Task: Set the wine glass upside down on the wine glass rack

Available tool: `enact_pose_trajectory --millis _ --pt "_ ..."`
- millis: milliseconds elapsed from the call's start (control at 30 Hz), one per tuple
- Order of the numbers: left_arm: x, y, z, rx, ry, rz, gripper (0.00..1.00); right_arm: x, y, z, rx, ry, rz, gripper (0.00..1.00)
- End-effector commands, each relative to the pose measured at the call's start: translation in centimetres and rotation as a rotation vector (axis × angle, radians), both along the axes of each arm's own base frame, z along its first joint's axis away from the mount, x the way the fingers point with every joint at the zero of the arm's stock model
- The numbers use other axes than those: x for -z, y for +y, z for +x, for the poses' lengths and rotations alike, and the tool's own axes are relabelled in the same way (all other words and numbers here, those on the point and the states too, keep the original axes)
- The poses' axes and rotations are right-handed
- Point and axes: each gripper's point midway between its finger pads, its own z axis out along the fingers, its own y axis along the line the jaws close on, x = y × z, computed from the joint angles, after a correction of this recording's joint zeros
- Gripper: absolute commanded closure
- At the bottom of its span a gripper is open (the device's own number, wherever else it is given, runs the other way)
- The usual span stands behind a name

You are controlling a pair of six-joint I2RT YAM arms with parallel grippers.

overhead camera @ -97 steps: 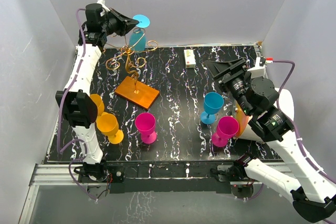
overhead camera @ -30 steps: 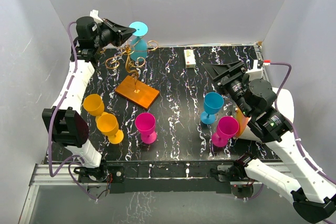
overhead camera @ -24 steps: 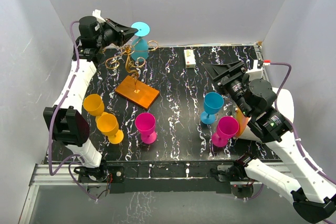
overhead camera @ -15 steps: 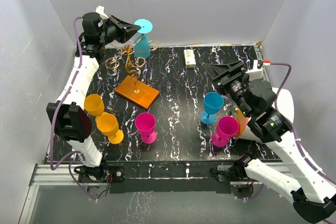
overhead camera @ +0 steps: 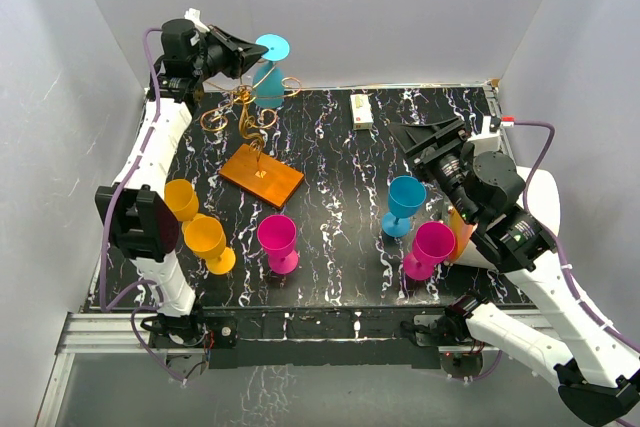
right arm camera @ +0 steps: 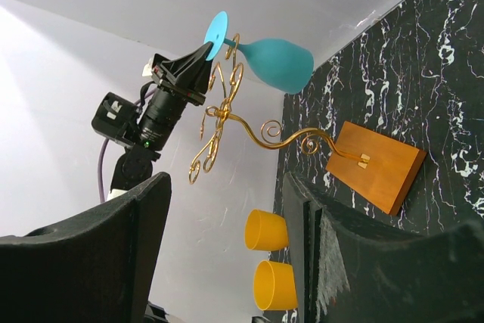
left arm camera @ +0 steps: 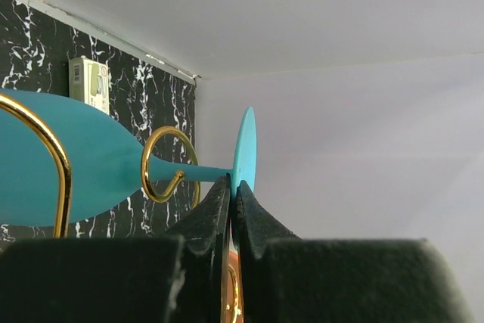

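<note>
A teal wine glass (overhead camera: pixel 267 77) hangs upside down, foot up, with its stem inside a curled loop of the gold wire rack (overhead camera: pixel 240 112). The rack stands on an orange-brown base (overhead camera: pixel 261 176) at the back left. My left gripper (overhead camera: pixel 258 53) is shut on the rim of the glass's round foot (left arm camera: pixel 245 149); the stem passes through a gold loop (left arm camera: pixel 168 164). The right wrist view also shows the glass (right arm camera: pixel 278 62) on the rack (right arm camera: pixel 227 119). My right gripper (overhead camera: pixel 415 135) is open and empty, held above the right side of the table.
Two orange glasses (overhead camera: pixel 195 222) stand at the left front, a magenta glass (overhead camera: pixel 278 240) in the middle front, a blue glass (overhead camera: pixel 404 202) and a magenta glass (overhead camera: pixel 430 247) at the right. A small white box (overhead camera: pixel 361 110) lies at the back. White walls enclose the table.
My left gripper has shifted slightly right and toward the front with the teal glass, whose stem now sits in the rack's loop. The right arm has barely moved.
</note>
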Motion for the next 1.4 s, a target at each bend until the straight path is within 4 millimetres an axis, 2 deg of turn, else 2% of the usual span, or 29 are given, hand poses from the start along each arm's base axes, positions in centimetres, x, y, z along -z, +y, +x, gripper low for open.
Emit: enact_pose_trajectory --millis 0,600,900,1167,1367 --pt "-3.2 0.4 -0.5 -0.009 -0.087 0.028 1.0 -1.2 -0.4 -0.3 0.012 -0.033 0.014 0.41" --pt "-2.4 2.2 0.0 -0.069 -0.077 0.075 1.0 -1.3 -0.3 -0.3 0.007 -0.032 0.014 0.42" --pt "-1.5 3.4 -0.7 -0.119 -0.043 0.112 1.0 -1.3 -0.3 -0.3 0.005 -0.032 0.012 0.41" --pt "-0.8 4.0 -1.0 -0.141 -0.014 0.163 0.95 -1.3 0.1 -0.1 -0.005 -0.033 0.011 0.41" --pt "0.1 4.8 -1.2 -0.16 0.028 0.234 0.83 -1.2 0.1 -0.1 -0.005 -0.031 0.011 0.41"
